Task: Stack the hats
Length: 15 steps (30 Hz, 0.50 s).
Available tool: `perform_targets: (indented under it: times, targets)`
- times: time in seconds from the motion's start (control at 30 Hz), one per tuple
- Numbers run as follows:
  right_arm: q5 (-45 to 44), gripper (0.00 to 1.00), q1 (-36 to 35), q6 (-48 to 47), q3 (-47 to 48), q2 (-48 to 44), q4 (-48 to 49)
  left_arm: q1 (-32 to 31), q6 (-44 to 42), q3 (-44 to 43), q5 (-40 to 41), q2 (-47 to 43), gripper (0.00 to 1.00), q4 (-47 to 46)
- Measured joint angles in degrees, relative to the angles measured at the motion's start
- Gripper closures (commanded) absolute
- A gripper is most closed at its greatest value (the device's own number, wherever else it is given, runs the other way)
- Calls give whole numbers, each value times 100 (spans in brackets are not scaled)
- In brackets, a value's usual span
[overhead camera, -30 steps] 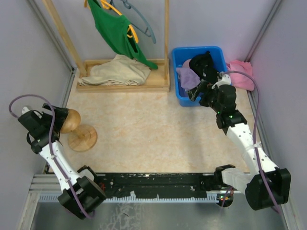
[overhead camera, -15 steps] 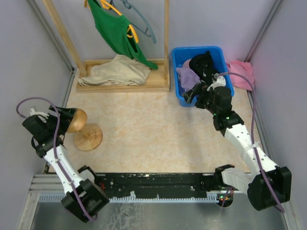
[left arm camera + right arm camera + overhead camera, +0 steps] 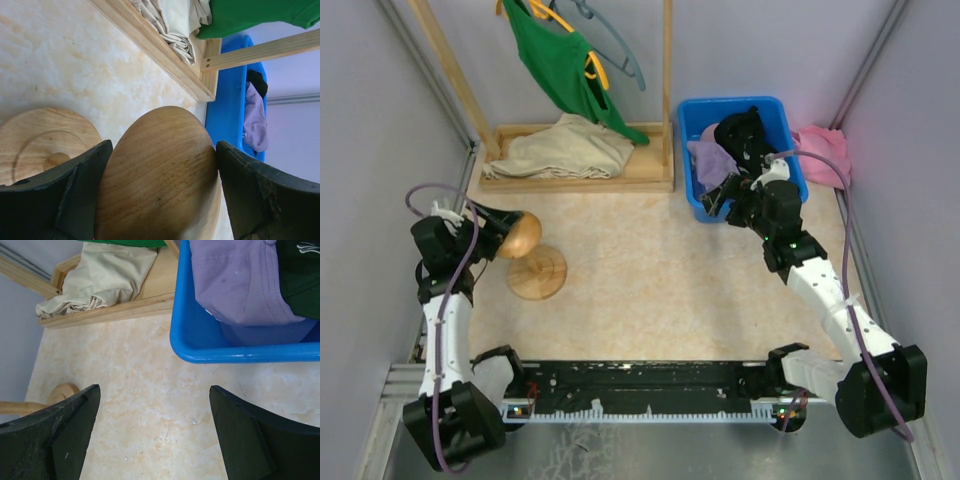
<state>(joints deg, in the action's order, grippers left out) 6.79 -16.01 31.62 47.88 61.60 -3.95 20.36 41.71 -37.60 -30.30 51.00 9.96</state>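
Clamping the wooden head (image 3: 159, 195) at 9 o'clock is the left end effector (image 3: 162, 150); the right end effector (image 3: 153, 392) gapes beside the 1 o'clock bin (image 3: 186, 342).

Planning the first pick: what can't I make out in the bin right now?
Top view: the pink cap is mostly hidden by the lavender cap and black cap; how many black caps is unclear.
Top view: the right end effector covers the bin's near edge.
Right wrist view: the frame's top edge cuts off the caps.

In the bin (image 3: 730, 102), hats (image 3: 745, 135) heaped. Just right of the bin, cloth (image 3: 823, 150); left of it, rack base (image 3: 580, 182) with folded fabric (image 3: 565, 148); far left and nearer, hat stand (image 3: 540, 272).
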Motion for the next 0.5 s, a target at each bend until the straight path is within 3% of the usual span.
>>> perform_targets:
  times: [0.5]
  targets:
    - [11,9,-2,-2,-63,57,120,-1956,960,413,575,70,11,-992]
